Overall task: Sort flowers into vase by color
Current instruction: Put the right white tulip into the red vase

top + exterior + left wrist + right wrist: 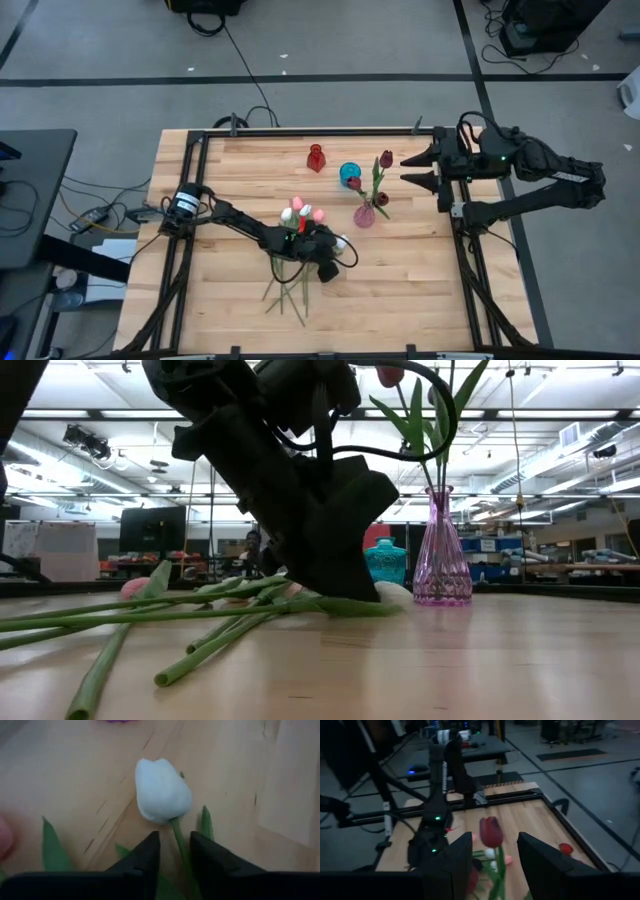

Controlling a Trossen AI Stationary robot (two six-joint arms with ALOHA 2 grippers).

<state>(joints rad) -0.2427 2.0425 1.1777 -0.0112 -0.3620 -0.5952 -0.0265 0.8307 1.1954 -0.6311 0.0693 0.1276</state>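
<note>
A white tulip [162,790] lies on the table, its head [341,240] by my left gripper [328,248]. The gripper is low over the table [340,575] and open by a narrow gap. Its two fingertips [175,852] stand on either side of the green stem [180,840] just below the head. Pink and white tulips [300,211] lie beside it, their stems [285,290] fanning toward the near edge. A pink glass vase [364,215] holds maroon tulips [385,160]. My right gripper [415,170] waits open at the far right, empty.
A red vase [316,158] and a teal vase [349,175] stand at the far middle, behind the pink vase [442,555]. Loose stems [150,615] lie across the near table. A black frame [460,240] runs along the table's edges.
</note>
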